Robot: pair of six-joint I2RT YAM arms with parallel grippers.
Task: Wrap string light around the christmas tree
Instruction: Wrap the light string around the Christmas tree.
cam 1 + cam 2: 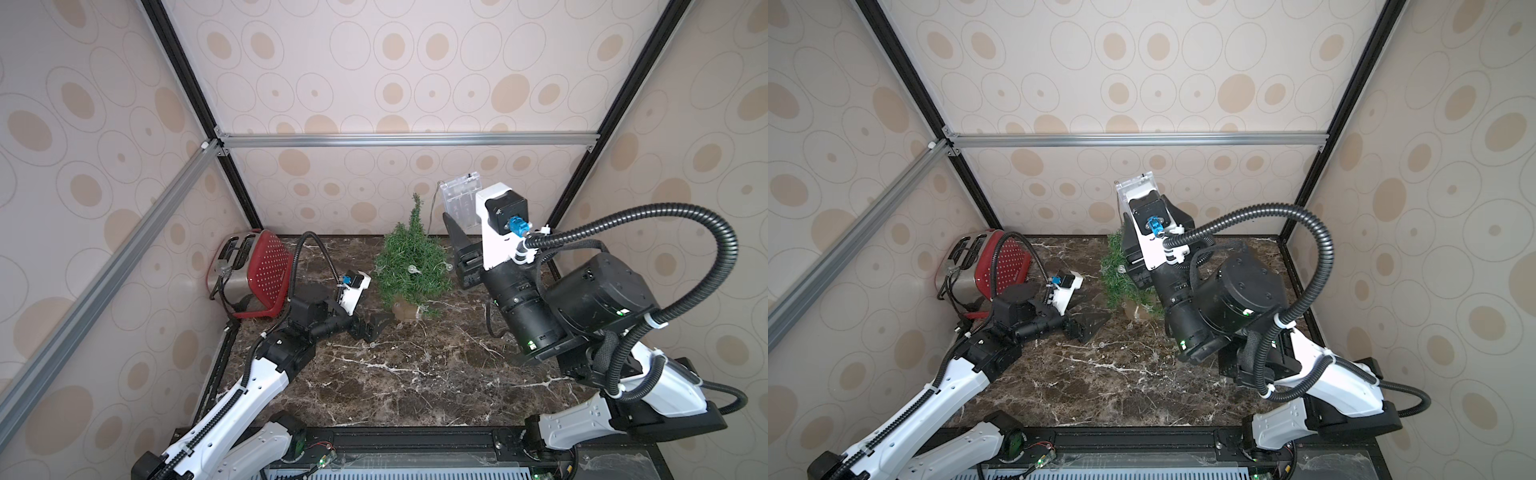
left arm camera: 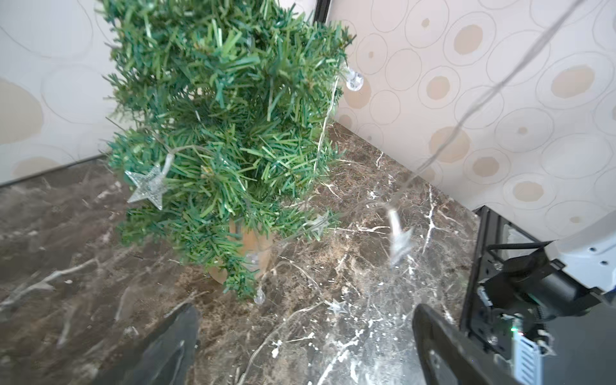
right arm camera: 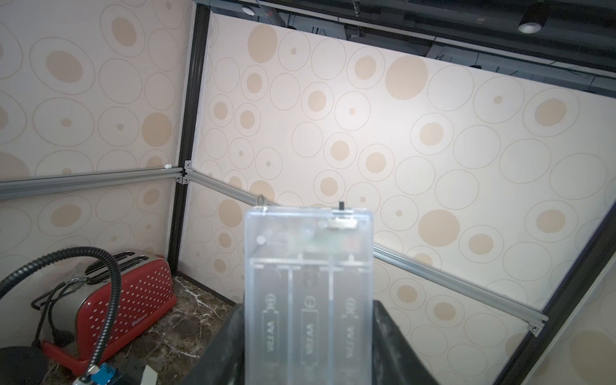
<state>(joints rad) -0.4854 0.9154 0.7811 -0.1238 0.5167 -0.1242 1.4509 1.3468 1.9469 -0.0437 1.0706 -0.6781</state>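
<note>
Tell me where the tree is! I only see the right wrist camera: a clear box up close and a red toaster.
Observer: The christmas tree stands upright on the table, lower than the battery box your right gripper holds, and to its left.
Operator: Any lights on it yet?
Observer: Yes, a star bulb and a ball bulb hang in its branches.
Operator: What's the other hand doing?
Observer: The left gripper is open and empty, low beside the tree.
</note>
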